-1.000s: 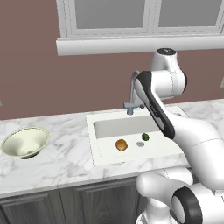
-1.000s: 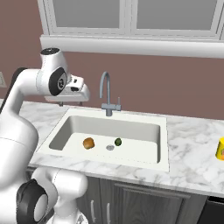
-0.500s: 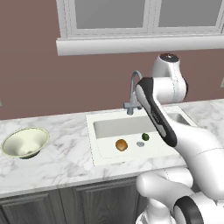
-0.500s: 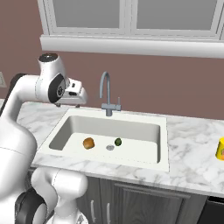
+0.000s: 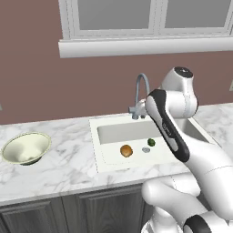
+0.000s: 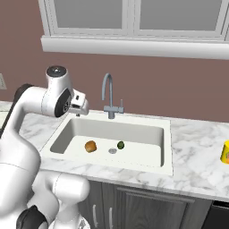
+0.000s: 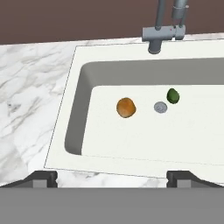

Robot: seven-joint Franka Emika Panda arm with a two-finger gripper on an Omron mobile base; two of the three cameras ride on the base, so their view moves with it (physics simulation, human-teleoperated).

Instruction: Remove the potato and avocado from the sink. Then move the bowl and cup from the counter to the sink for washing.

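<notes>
Arm has swung a little toward sink's (image 7: pixel 78 144) left edge; foods unmoved. Your claw (image 7: pixel 112 177) hangs high, fingers spread wide, empty. Potato (image 7: pixel 126 107) lies ahead and below in basin, avocado (image 7: pixel 173 96) beyond drain (image 7: pixel 160 107). Step: approaching potato. Next: descend, centre fingers over it.

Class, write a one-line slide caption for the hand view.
Looking down into the sink: potato and avocado flank the drain, faucet behind.

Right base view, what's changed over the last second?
The arm has swung a little, bringing the gripper slightly lower and closer to the sink's left rim. Nothing was grasped. The potato, avocado and cup stayed put.
</notes>
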